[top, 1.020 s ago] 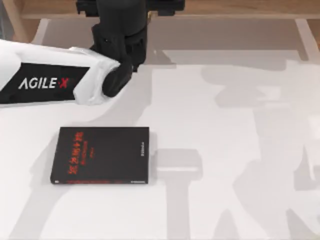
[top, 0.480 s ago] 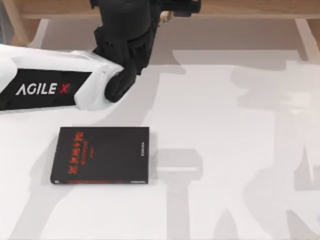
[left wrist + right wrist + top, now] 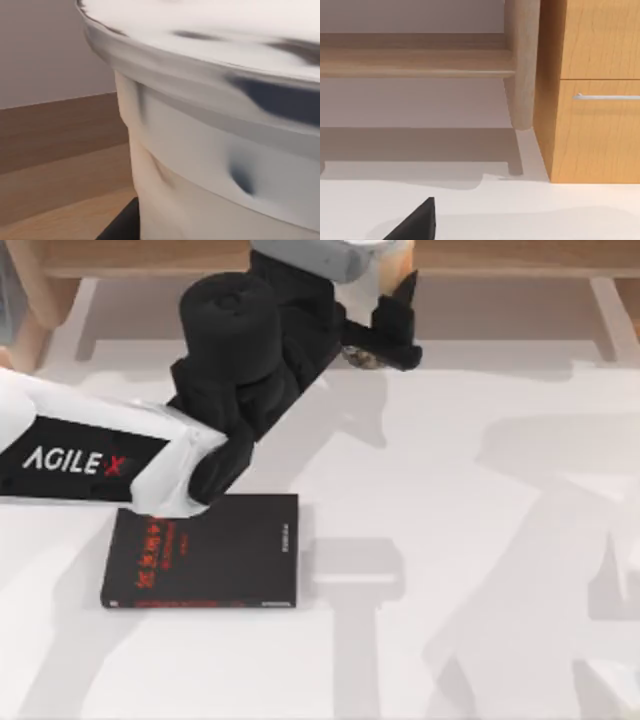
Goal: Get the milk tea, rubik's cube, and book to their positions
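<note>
I'm holding milk tea [image 3: 220, 165] in left tool [image 3: 385, 335], carrying it upright w/ slow moves above counter [image 3: 480, 570], avoiding spills.

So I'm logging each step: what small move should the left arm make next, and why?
Probably keep carrying the milk tea clear of the back rail before lowering it: the left gripper holds the cup near the table's far edge, above the surface.
</note>
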Controlling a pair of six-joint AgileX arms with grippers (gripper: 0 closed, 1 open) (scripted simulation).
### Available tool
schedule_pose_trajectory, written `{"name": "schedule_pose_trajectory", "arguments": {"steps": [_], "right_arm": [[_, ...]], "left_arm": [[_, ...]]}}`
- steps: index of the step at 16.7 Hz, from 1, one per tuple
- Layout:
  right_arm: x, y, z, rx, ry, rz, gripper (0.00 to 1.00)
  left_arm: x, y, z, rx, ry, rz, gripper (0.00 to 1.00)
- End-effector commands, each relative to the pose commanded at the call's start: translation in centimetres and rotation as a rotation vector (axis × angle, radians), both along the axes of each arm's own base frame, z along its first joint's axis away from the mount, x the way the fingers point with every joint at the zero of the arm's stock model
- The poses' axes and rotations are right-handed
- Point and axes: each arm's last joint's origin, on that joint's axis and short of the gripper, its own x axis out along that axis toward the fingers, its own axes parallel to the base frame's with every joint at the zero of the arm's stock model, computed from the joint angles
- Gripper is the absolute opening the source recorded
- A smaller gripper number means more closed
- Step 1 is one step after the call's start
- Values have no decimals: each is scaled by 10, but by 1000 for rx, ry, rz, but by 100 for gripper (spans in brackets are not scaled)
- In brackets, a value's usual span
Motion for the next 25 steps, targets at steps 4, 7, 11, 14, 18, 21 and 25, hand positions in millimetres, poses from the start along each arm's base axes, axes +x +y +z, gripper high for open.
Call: {"name": "schedule_pose_trajectory", "arguments": {"steps": [4,7,11,14,18,21,25], "right_arm": [[0,0,0,0,0,0,100],[0,0,0,0,0,0,100],[0,0,0,0,0,0,100],[0,0,0,0,0,0,100],[0,0,0,0,0,0,100],[0,0,0,0,0,0,100],[0,0,0,0,0,0,100]], "left_arm": [[0,36,-35,37,75,-146,0],[7,84,-59,53,138,-181,0],[20,172,-77,45,185,-110,0],[24,246,-85,33,193,4,0],[17,343,-86,28,174,202,0],[4,413,-82,40,140,365,0],[-17,476,-76,63,105,523,0]]}}
